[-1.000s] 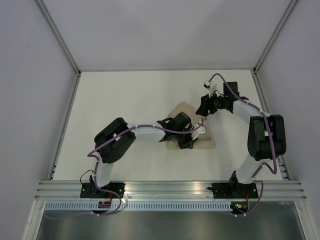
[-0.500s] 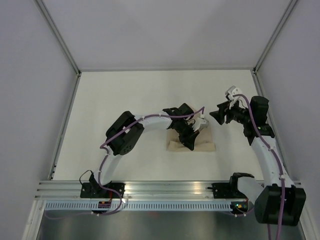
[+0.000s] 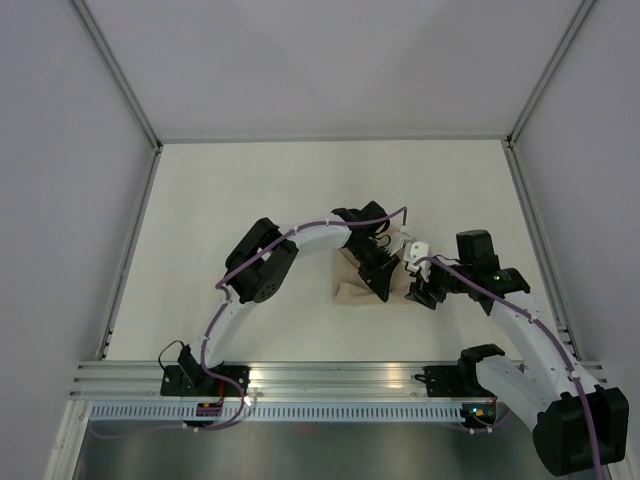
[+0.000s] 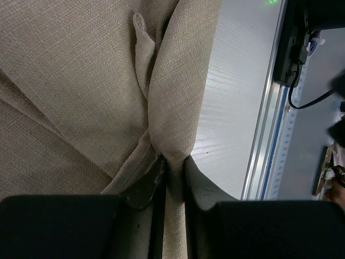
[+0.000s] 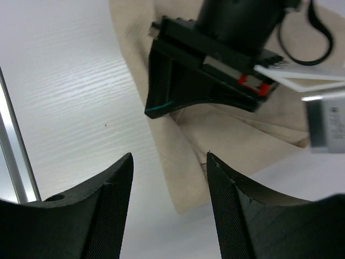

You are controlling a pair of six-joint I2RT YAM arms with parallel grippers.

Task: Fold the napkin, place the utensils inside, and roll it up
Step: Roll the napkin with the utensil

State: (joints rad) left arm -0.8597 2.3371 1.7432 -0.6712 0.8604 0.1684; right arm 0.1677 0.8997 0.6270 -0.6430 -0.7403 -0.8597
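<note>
Currently pinching a raised ridge of the napkin (image 4: 81, 81) with the left pincer (image 4: 172, 164), midway across the worktop (image 3: 250, 190); holding the right pincer (image 5: 168, 159) spread and empty just beside, cloth toward 9 o'clock from it, viewed from above.

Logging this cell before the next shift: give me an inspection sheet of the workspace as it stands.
Surface: white table, faint wood grain.
Job's things: napkin folded and bunched mid-table; utensils not seen.
Clutter: nothing seen.
Grippers: left gripper shut on a napkin fold; right gripper open, hovering at the napkin's edge.
Cables: purple cables run along both arms.
Surroundings: white walls; aluminium rail at the near edge.
</note>
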